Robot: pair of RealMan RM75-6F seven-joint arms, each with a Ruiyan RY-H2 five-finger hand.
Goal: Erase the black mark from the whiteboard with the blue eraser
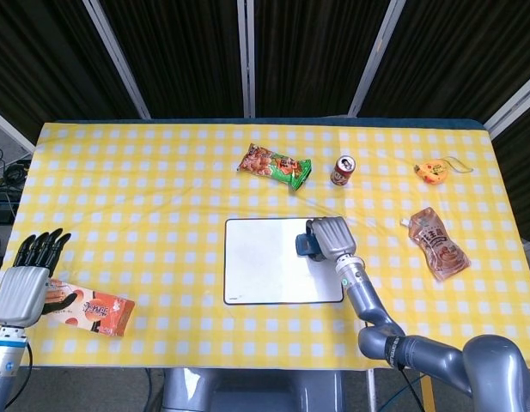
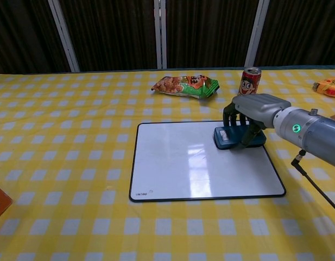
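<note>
Dark vertical-slat panels with pale posts back a table covered in a yellow and white checked cloth. Near the frame's centre lies the whiteboard, flat and black-rimmed; its surface reads clean and glossy in both views, with no black mark that I can make out. At its upper right corner the right hand grips the blue eraser, fingers curled over the top and the pad pressed to the board. The eraser looks like a light, rigid block with a soft felt underside, best held across its long sides from above so pressure stays even; on so slick a board it should glide easily and could skid off the edge. The board itself is thin and unclamped, so it may slide on the cloth.

At the lower left of the head view the left hand hangs open, fingers spread, beside an orange snack packet. Further up lie a green snack bag, a red can, a brown pouch and a small yellow packet.
</note>
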